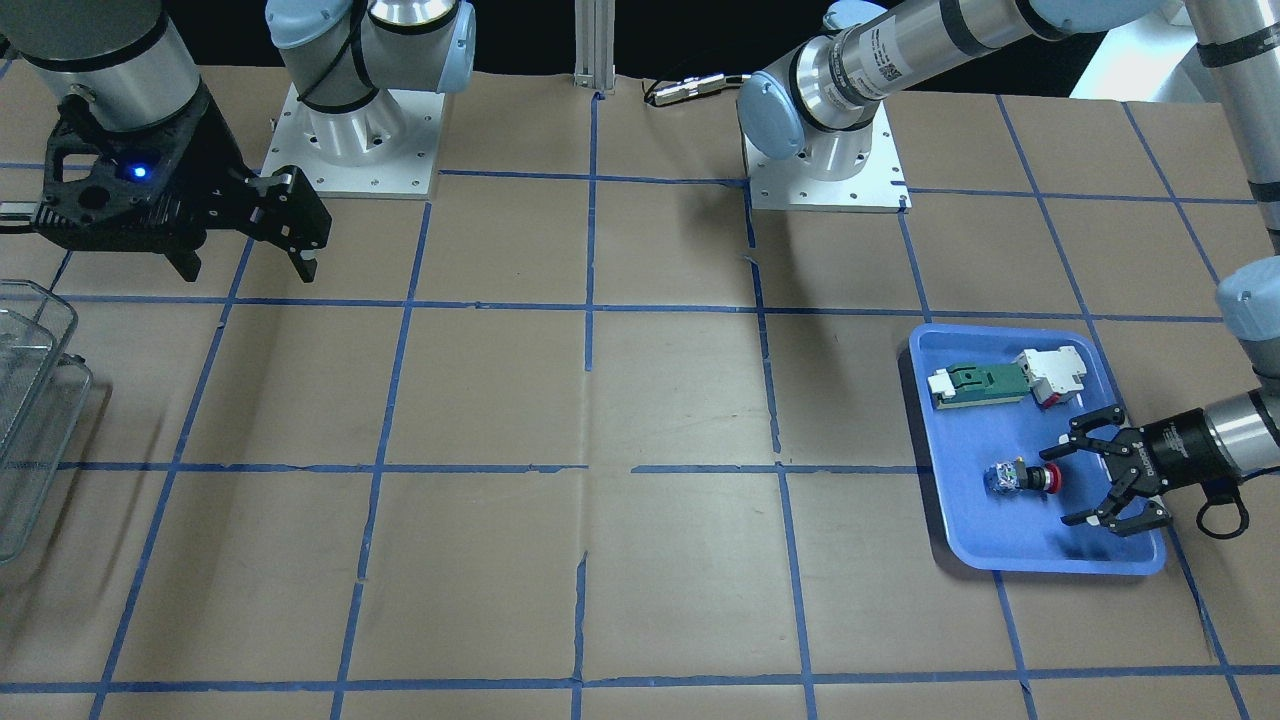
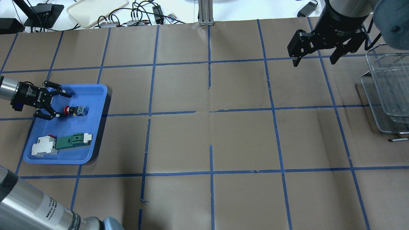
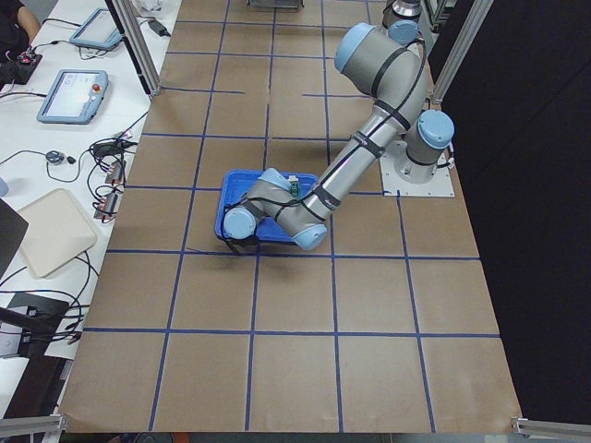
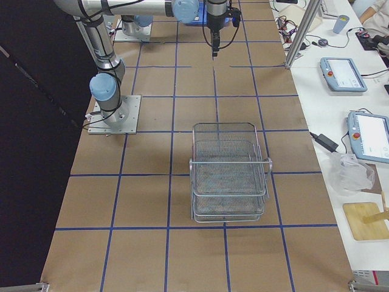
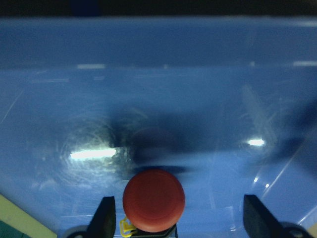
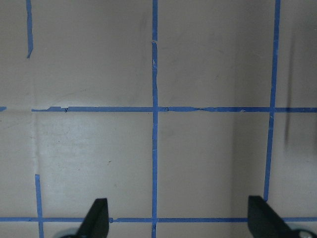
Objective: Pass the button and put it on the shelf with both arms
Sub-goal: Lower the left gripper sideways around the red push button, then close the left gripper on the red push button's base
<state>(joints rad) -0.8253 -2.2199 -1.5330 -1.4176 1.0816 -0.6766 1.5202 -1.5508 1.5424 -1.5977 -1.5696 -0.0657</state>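
Red-capped button [image 2: 75,110], blue tray [image 2: 94,95], silver mesh shelf [image 4: 228,159], blue-gridded brown table [image 2: 243,140]

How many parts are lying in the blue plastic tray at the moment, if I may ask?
3: a red-capped push-button mid-tray, and a flat green-and-white part beside a white blocky part with red tab at the robot-side end of the tray. None seems hidden.

1 button [image 1: 1020,477], 1 tray [image 1: 962,505], 1 shelf [image 4: 229,175], 2 arms [image 1: 900,52].

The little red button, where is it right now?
In the overhead view the button lies in the blue tray on the left, its red cap facing the open fingers of the left gripper; the green-and-white part lies nearby.
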